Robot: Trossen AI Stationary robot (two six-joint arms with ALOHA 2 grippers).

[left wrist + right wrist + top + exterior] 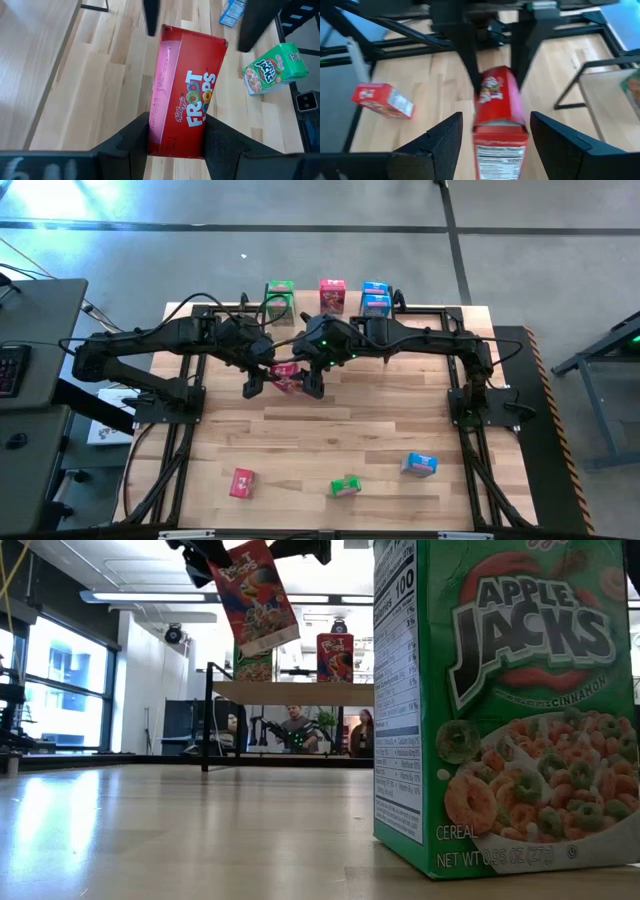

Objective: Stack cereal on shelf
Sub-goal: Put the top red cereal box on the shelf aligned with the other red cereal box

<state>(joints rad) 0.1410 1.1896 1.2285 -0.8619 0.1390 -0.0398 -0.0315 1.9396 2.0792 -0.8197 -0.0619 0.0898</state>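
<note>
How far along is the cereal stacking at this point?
Boxes already stand on the shelf: green, red, blue. In hand: the left gripper is shut on a red box held in the air, the right gripper open around it. Left on the table: red, green, blue.

Green cereal box [505, 705] cropped by low view's edge, held red box [498, 107] blurred, its end hidden

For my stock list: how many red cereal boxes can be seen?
3: one red box on the shelf, one held in the left gripper above the table, one lying on the table's near side.
</note>
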